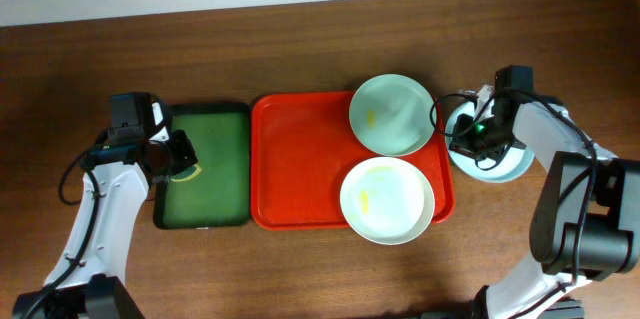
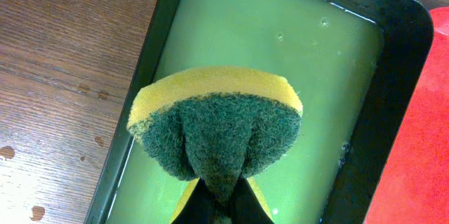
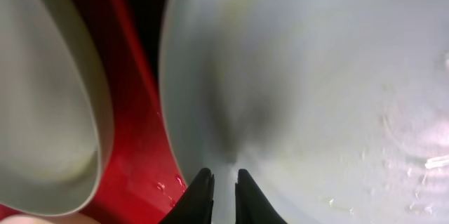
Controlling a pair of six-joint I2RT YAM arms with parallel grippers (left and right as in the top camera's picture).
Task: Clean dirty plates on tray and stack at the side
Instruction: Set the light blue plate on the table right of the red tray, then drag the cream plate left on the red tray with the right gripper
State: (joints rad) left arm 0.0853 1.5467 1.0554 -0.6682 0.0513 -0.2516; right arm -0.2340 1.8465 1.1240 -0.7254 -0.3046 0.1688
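Your tray [image 1: 300,174] lies mid-table, its long axis parallel to the far edge, with a far plate [image 1: 392,114] and a near plate [image 1: 387,200] at its right end. The third plate [image 1: 500,167] sits off the tray toward the right edge, under your right gripper [image 3: 223,192]. Its jaws are narrow and perhaps pinch the plate; you cannot tell. Your left gripper [image 2: 221,203] clamps a sponge [image 2: 217,126] over the green tray [image 1: 210,184].

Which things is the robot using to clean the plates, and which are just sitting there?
For the job: far plate on the red tray, near plate on it, third plate beside it, sponge in the left gripper, green tray of liquid (probably for wetting the sponge).
Just there: wooden table, drops on it.
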